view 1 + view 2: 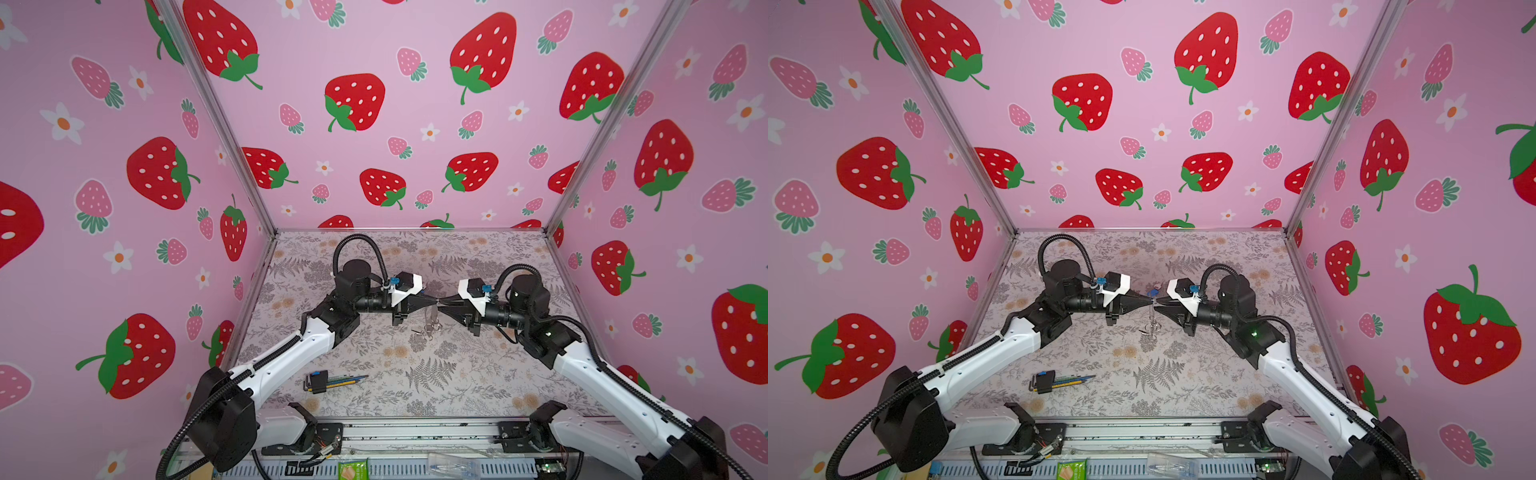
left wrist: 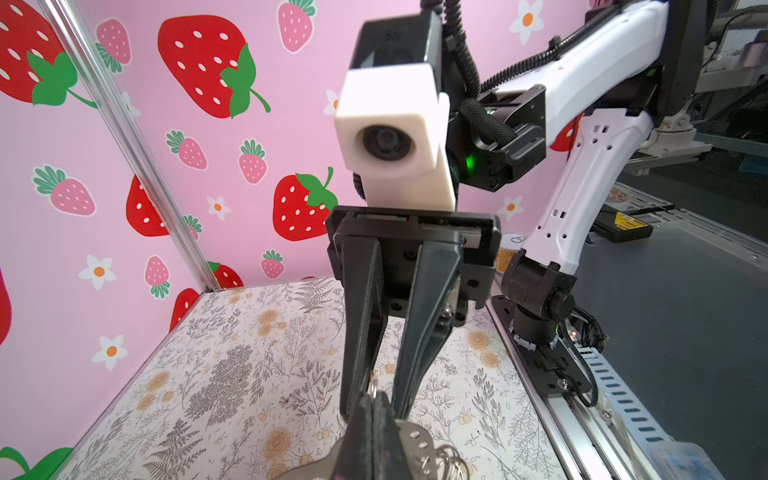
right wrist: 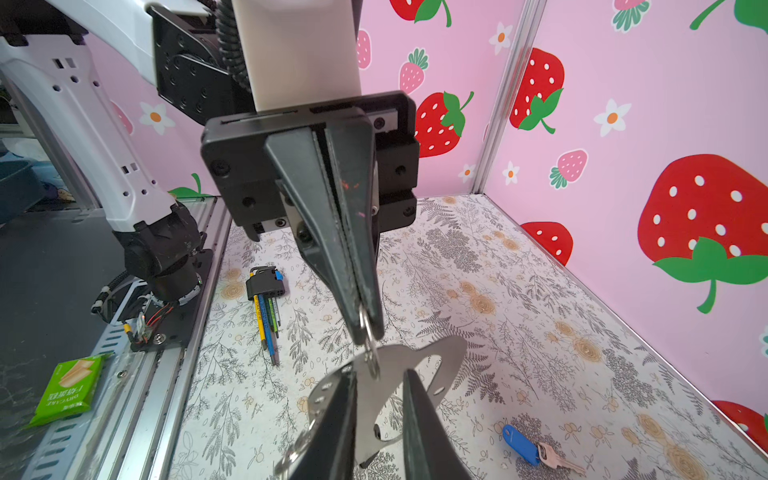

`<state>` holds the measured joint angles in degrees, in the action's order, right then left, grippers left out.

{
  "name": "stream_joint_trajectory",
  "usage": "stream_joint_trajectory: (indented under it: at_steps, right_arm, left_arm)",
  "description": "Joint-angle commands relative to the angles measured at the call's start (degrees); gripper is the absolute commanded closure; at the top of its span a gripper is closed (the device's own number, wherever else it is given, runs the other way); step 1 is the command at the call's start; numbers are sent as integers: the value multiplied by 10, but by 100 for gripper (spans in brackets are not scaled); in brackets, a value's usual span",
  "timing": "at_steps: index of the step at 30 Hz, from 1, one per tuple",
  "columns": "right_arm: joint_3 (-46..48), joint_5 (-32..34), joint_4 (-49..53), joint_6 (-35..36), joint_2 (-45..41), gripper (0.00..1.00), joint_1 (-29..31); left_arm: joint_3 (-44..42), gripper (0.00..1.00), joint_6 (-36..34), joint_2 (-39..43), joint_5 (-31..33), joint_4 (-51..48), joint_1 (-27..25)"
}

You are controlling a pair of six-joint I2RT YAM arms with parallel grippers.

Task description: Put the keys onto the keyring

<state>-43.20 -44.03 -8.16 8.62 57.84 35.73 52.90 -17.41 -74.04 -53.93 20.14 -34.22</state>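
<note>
Left gripper (image 3: 365, 328): jaws fully closed, pinching one small ring (image 3: 371, 353) of the keyring (image 3: 440, 361).
Right gripper (image 2: 380, 403): jaws partly open, fingers either side of the same ring. No clamp visible, and I cannot tell whether the pads touch it.
Keyring position: off the table (image 1: 415, 374), hanging below the point where the two grippers meet nose to nose at mid-table. It is a flat silver metal plate with an oval cut-out and a row of holes carrying rings along one edge.
Keys: the blue-tagged key (image 3: 521, 444) lies flat on the table towards the back wall, well apart from the keyring. The second key is not made out in any view.
Also on the table: hex-key set (image 1: 320, 381), near the front edge.
Handling, keyring (judged): light, thin and stiff. Hung from one ring it should swing and twist freely, so it needs a second hold to steady it. The face looks smooth and likely slippery, so grip the plate edge or the ring.
Handling, ring (judged): thin, springy wire that could slip out of the pads. The coil must be pried apart for a key.
Handling, key (judged): small and flat against the table. The thicker plastic tag is the better place to grip.
</note>
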Motion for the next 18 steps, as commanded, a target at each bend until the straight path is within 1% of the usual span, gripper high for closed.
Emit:
stream_joint_trajectory:
  at_steps: [1, 5, 8, 11, 18]
  right_arm:
    - [11, -15, -15, -2, 1, 78, -2]
    - [21, -13, -22, -3, -4, 77, -2]
    - [31, -11, -57, -21, -10, 78, -2]
    - [34, -10, -75, -25, -17, 78, -2]
    - [30, -14, -91, -32, -22, 78, -2]
  left_arm:
    - [-2, 100, 12, -2, -22, 39, 4]
    - [-2, 100, 17, -3, -27, 44, 5]
    - [-3, 100, 20, -5, -30, 48, 5]
    - [-3, 100, 21, -5, -32, 48, 5]
    - [-3, 100, 22, -7, -37, 49, 5]
